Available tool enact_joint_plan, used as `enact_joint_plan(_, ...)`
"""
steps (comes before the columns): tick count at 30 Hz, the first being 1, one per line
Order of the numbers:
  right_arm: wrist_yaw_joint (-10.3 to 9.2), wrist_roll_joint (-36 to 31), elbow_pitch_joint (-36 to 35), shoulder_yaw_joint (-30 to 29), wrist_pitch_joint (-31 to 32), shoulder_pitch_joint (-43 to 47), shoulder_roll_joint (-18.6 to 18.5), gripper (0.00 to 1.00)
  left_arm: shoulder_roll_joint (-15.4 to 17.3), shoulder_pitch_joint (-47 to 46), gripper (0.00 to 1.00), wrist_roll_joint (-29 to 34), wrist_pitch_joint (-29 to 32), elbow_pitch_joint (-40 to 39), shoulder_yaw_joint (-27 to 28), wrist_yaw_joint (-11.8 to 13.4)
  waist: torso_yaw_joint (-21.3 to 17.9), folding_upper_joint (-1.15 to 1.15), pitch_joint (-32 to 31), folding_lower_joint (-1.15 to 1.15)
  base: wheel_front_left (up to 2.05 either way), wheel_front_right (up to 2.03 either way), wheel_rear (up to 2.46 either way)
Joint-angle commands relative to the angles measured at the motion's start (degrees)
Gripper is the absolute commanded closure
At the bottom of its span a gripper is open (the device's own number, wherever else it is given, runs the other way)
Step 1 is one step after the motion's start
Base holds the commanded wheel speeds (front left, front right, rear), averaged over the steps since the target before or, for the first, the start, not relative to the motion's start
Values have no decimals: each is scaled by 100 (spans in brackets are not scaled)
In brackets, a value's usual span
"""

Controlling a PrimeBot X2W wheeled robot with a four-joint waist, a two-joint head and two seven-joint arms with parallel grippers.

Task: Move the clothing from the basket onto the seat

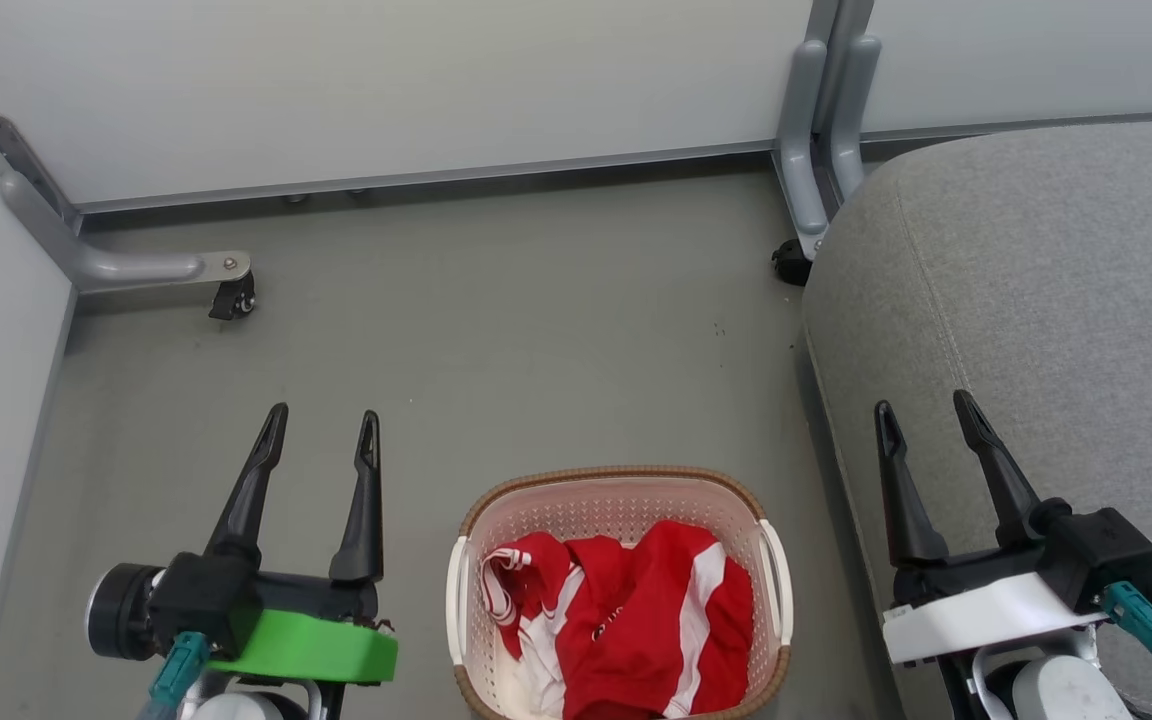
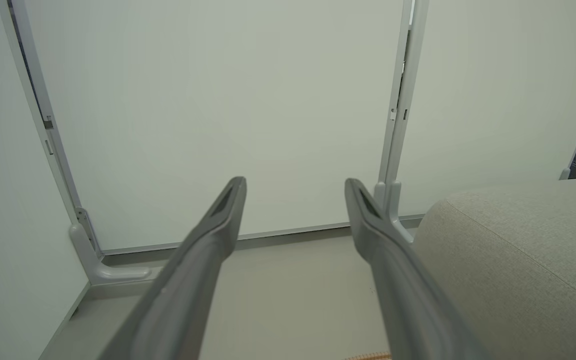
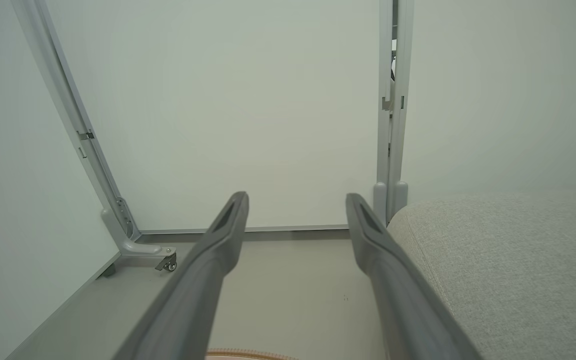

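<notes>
**A:** How far along is this?

**B:** Not begun, by the look of it. The clothing (image 1: 636, 610) lies bunched inside the basket (image 1: 626, 478), red cloth with white trim. The basket stands on the floor (image 1: 496, 330) between the 2 arms.

**A:** Anything on the seat?

**B:** No red cloth on the part of the seat (image 1: 1036, 280) that shows. It sits just to the right of the basket.

**A:** And the claws?

**B:** The left claw (image 1: 324, 412) hangs over the floor left of the basket, its 2 fingers spread wide with nothing between them. The right claw (image 1: 923, 400) hovers over the seat's near edge, equally spread and empty. Neither touches cloth.

**A:** How many pieces are there to shift?

**B:** Hard to tell. The heap is crumpled and the basket's near end is cut off, so it may be 1 garment or 2.

**A:** So what is left?

**B:** All of it, I judge: reach into the basket, pinch the cloth, lift it clear of the rim, carry it right and lay it on the seat. Then repeat until the basket is emptied.
</notes>
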Motion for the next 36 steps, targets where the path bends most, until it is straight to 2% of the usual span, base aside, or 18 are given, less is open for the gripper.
enact_joint_plan(1, 0, -15, -30, -29, -18, -96, -24, 0, 37, -30, 0, -55, -3, 40, -4, -4, -26, 0, 60, 0, 0, 0, 0)
enact_joint_plan(4, 0, 46, -69, -77, -18, -167, -23, 0, 37, -101, 0, -482, -1, 333, -51, -35, -71, 0, 192, 0, 0, 0, 0)
enact_joint_plan(10, 0, 65, -173, -117, -18, -475, -23, 0, 95, -671, 0, -413, -1, 1004, -656, -58, -260, 0, 737, 0, 0, 0, 0)
enact_joint_plan(16, 0, 155, -261, -264, -18, -794, -21, 0, 386, -1456, 0, -335, -3, 1724, -1593, -55, -460, 0, 1337, 0, 0, 0, 0)
enact_joint_plan(22, 0, 161, -352, -387, -18, -1126, -20, 0, 706, -2364, 0, 294, -3, 2670, -2495, -55, -669, 0, 1966, 0, 0, 0, 0)
enact_joint_plan(25, 0, 204, -394, -459, -18, -1291, -19, 0, 805, -2859, 0, 399, -3, 3250, -3082, -55, -784, 0, 2268, 0, 0, 0, 0)
enact_joint_plan(28, 0, 250, -441, -513, -18, -1449, -18, 0, 908, -3349, 0, 391, -3, 3790, -3652, -45, -905, 0, 2568, 0, 0, 0, 0)
enact_joint_plan(36, 0, 429, -524, -594, -18, -1722, -16, 0, 922, -4263, 0, 105, -4, 4832, -4927, -45, -1180, 0, 3177, 0, 0, 0, 0)
